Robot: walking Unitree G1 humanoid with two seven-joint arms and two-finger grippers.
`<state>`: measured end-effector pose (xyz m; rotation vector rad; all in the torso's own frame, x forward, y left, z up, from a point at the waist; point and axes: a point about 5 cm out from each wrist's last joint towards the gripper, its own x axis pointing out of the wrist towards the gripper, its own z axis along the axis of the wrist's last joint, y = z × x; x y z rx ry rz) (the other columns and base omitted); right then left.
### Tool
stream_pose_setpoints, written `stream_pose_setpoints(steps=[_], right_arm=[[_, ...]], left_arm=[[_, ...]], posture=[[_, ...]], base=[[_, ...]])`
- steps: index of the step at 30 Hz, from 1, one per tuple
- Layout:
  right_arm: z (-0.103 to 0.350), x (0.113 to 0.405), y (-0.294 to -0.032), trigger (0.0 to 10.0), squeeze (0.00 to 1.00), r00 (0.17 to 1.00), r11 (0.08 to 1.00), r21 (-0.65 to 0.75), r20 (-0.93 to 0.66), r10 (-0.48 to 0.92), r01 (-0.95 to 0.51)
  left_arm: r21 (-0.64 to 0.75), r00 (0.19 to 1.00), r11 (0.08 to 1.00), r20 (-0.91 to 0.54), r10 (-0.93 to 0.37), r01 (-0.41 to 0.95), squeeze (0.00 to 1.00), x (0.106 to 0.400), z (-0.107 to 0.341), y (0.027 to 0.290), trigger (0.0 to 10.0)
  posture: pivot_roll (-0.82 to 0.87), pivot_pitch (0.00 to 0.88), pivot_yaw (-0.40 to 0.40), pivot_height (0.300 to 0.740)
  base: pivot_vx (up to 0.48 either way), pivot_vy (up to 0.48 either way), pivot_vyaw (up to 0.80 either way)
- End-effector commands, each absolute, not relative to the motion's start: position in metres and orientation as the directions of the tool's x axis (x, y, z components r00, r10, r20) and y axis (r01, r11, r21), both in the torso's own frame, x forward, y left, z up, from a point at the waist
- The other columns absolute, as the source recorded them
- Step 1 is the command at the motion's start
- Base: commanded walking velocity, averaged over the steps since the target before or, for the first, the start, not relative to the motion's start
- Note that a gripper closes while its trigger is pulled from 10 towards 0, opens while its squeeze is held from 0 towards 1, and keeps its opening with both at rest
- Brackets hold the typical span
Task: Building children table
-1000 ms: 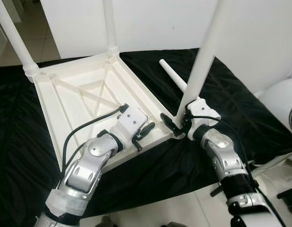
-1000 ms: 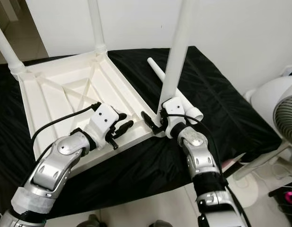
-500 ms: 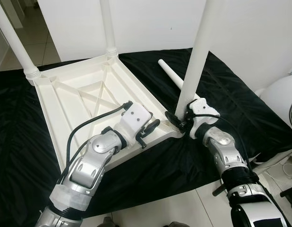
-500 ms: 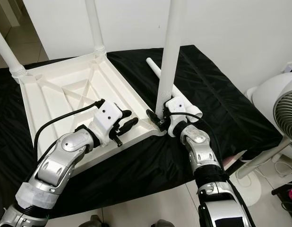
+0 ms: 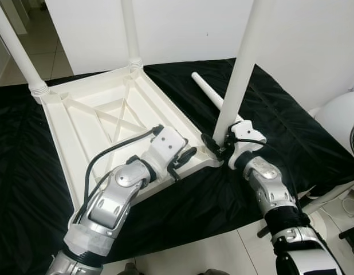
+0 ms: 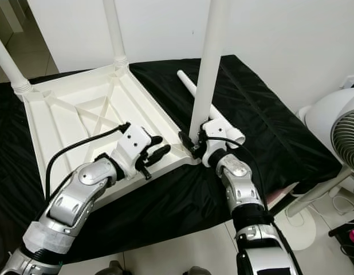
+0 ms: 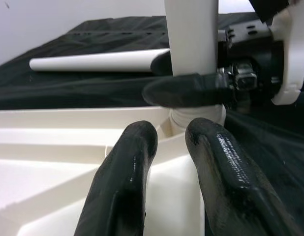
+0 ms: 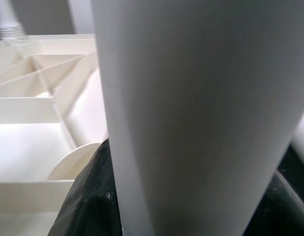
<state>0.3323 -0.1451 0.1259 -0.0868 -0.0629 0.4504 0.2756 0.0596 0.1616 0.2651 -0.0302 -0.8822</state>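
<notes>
Upturned white table top (image 5: 102, 114) lies on a black cloth (image 5: 28, 189), w/ two legs (image 5: 19, 48) standing in its far corners. Left hand (image 5: 185, 157) hovers above the near rim, fingers (image 7: 127, 177) a little apart, holding nothing. Left wrist view adds what the head views blur — a ribbed socket at the corner w/ the third leg (image 5: 240, 69) seated in it. Right hand (image 5: 216, 148) is clamped on that leg's base, upright at the near right corner. A spare leg (image 5: 208, 91) lies loose on the cloth behind. Far right — white fan (image 6: 337, 132), tiled floor (image 5: 183, 255).
</notes>
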Motion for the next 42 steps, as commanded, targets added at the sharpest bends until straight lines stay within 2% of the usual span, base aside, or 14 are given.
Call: stream_pose_setpoints(steps=[1,4,8,9,13,20,26,27,33,34,35,37,38,42], right_arm=[[0.109,0.327,-0.146,10.0,0.00,0.925,0.921,-0.084,-0.037,0.377,-0.379],[0.107,0.325,-0.139,10.0,0.00,0.947,0.945,-0.062,-0.037,0.319,-0.321],[0.107,0.318,-0.129,10.0,0.00,0.995,0.995,0.029,-0.023,0.093,-0.092],[0.107,0.318,-0.129,10.0,0.00,0.995,0.995,0.029,-0.023,0.093,-0.092],[0.106,0.314,-0.123,10.0,0.00,0.996,0.993,0.085,-0.037,-0.082,0.085],[0.108,0.309,-0.116,10.0,0.00,0.995,0.995,0.032,-0.041,-0.092,0.094],[0.108,0.306,-0.116,10.0,0.00,0.996,0.994,0.059,-0.036,-0.087,0.089],[0.109,0.305,-0.116,10.0,1.00,0.997,0.995,0.068,-0.023,-0.072,0.073],[0.120,0.300,-0.120,10.0,1.00,0.999,0.996,0.091,0.039,0.005,-0.008],[0.121,0.299,-0.123,10.0,0.26,0.998,0.997,0.076,0.050,0.027,-0.031],[0.123,0.298,-0.125,10.0,0.00,0.997,0.996,0.068,0.063,0.049,-0.054],[0.124,0.297,-0.127,10.0,0.00,0.996,0.995,0.070,0.070,0.063,-0.068],[0.125,0.295,-0.131,10.0,0.00,0.986,0.988,0.042,0.081,0.143,-0.147],[0.125,0.294,-0.135,10.0,0.00,0.967,0.970,0.014,0.084,0.240,-0.242]], left_arm=[[0.240,0.648,0.614,-0.102,-0.754,0.752,0.00,0.275,0.157,0.061,10.0],[0.260,0.664,0.621,-0.128,-0.736,0.739,0.00,0.275,0.152,0.064,10.0],[0.257,0.708,0.665,-0.145,-0.691,0.701,0.00,0.278,0.149,0.072,10.0],[0.257,0.708,0.665,-0.145,-0.691,0.701,0.00,0.278,0.149,0.072,10.0],[0.224,0.711,0.678,-0.120,-0.693,0.700,0.00,0.276,0.152,0.071,10.0],[0.221,0.721,0.690,-0.119,-0.682,0.689,0.00,0.276,0.153,0.070,10.0],[0.223,0.724,0.692,-0.120,-0.680,0.687,0.00,0.276,0.153,0.071,10.0],[0.226,0.726,0.694,-0.120,-0.677,0.684,0.00,0.277,0.153,0.071,10.0],[0.222,0.721,0.691,-0.102,-0.685,0.688,0.00,0.277,0.159,0.067,10.0],[0.220,0.717,0.687,-0.100,-0.690,0.692,0.00,0.276,0.159,0.066,10.0],[0.217,0.713,0.684,-0.100,-0.694,0.696,0.00,0.275,0.159,0.065,10.0],[0.216,0.711,0.682,-0.102,-0.696,0.698,0.00,0.275,0.159,0.065,10.0],[0.201,0.704,0.679,-0.099,-0.703,0.706,0.00,0.275,0.161,0.065,10.0],[0.192,0.686,0.664,-0.086,-0.722,0.723,0.00,0.274,0.166,0.063,10.0]], posture=[[-0.05,0.000,0.015,0.740],[-0.05,0.000,0.013,0.740],[-0.04,0.000,0.000,0.740],[-0.04,0.000,0.000,0.740],[-0.03,0.000,-0.006,0.740],[-0.02,0.000,-0.014,0.740],[-0.02,0.000,-0.014,0.740],[-0.03,0.000,-0.014,0.740],[-0.05,0.000,-0.020,0.740],[-0.05,0.000,-0.020,0.740],[-0.05,0.000,-0.020,0.740],[-0.05,0.000,-0.019,0.740],[-0.05,0.000,-0.020,0.740],[-0.06,0.000,-0.025,0.740]], base=[[0.000,0.000,0.00],[0.000,0.000,0.00],[0.000,0.000,0.00],[0.000,0.000,0.00],[0.000,0.000,0.00],[0.000,0.000,0.00],[0.000,0.000,0.00],[0.000,0.000,0.00],[0.000,0.000,0.00],[0.000,0.000,0.00],[0.000,0.000,0.00],[0.000,0.000,0.00],[0.000,0.000,0.00],[0.000,0.000,0.00]])
